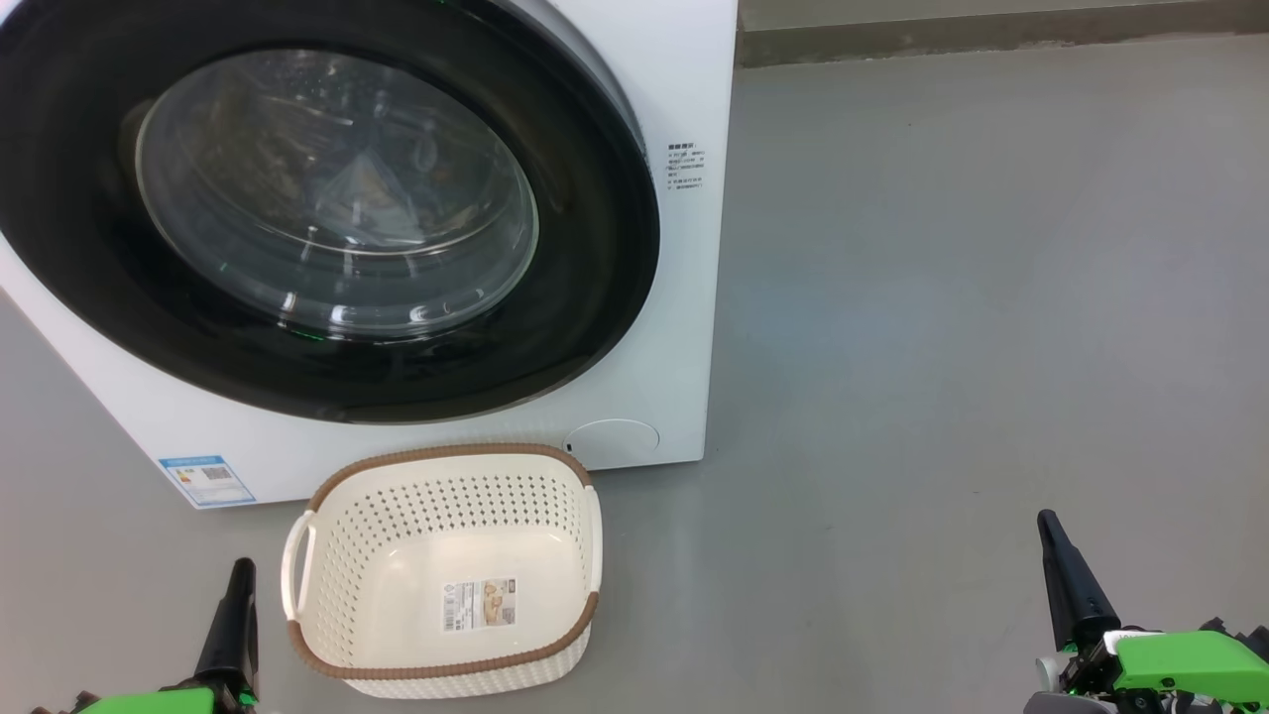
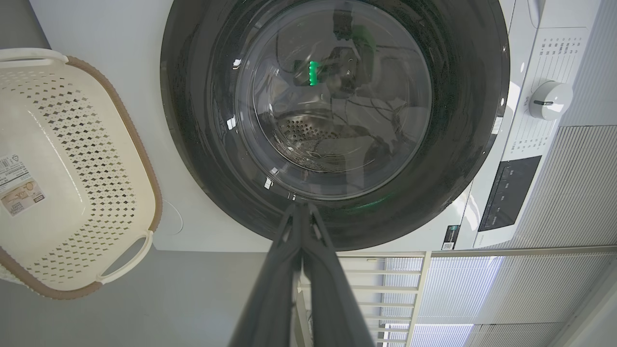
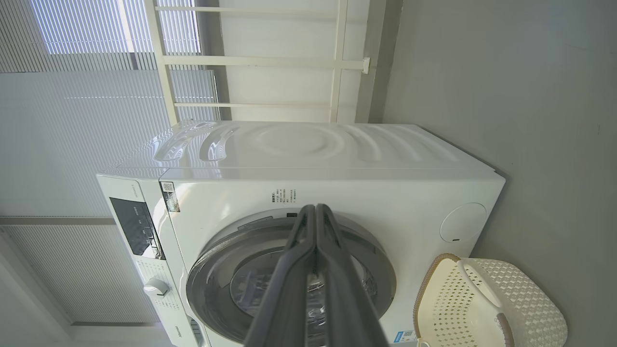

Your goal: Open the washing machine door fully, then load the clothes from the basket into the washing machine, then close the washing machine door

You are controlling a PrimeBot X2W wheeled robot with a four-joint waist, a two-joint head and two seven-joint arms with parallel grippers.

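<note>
A: Was the washing machine door whole in the head view?
B: No, the top and left edges cut it, and glare on its glass muddled whatever lay behind.
A: And the label in the basket?
B: Print too small to read. In the left wrist view the basket ran off the left edge.

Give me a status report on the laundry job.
Left gripper and right gripper shut, holding nothing. Washing machine door closed. Basket empty, on the floor before the door.
</note>
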